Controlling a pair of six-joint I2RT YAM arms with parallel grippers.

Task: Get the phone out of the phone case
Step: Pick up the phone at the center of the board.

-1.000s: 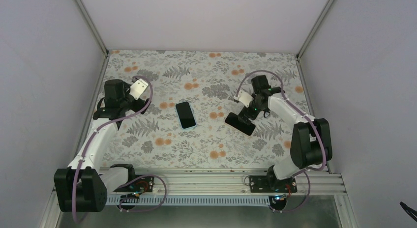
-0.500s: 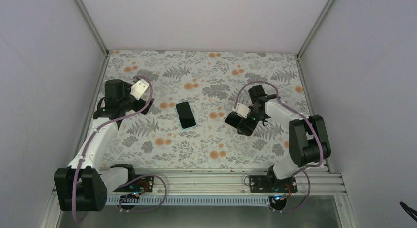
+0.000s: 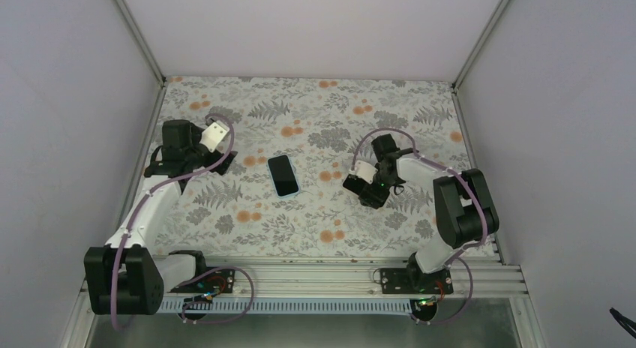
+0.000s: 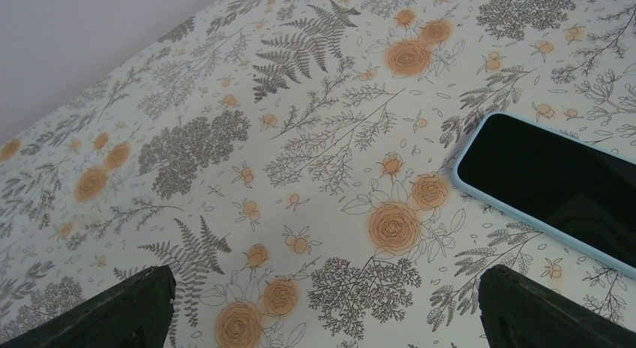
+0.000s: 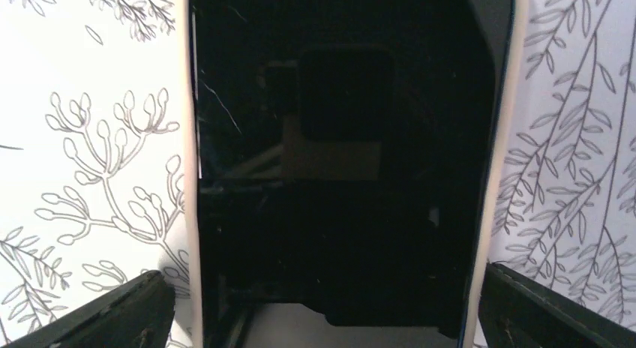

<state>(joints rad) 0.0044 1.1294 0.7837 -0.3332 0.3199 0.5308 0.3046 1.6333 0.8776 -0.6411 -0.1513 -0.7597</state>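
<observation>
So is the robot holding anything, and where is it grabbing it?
Nothing is held. The right gripper is open, its fingers on either side of the dark phone, along its long edges. The left gripper is open too, with nothing between its fingers.

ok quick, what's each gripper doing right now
Left gripper: open, holding nothing.
Right gripper: open, jaws either side of the black phone.

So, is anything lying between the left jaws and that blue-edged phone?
Nothing: just bare flowered tablecloth up to the blue-edged phone, seen clearest in the left wrist view.
</observation>
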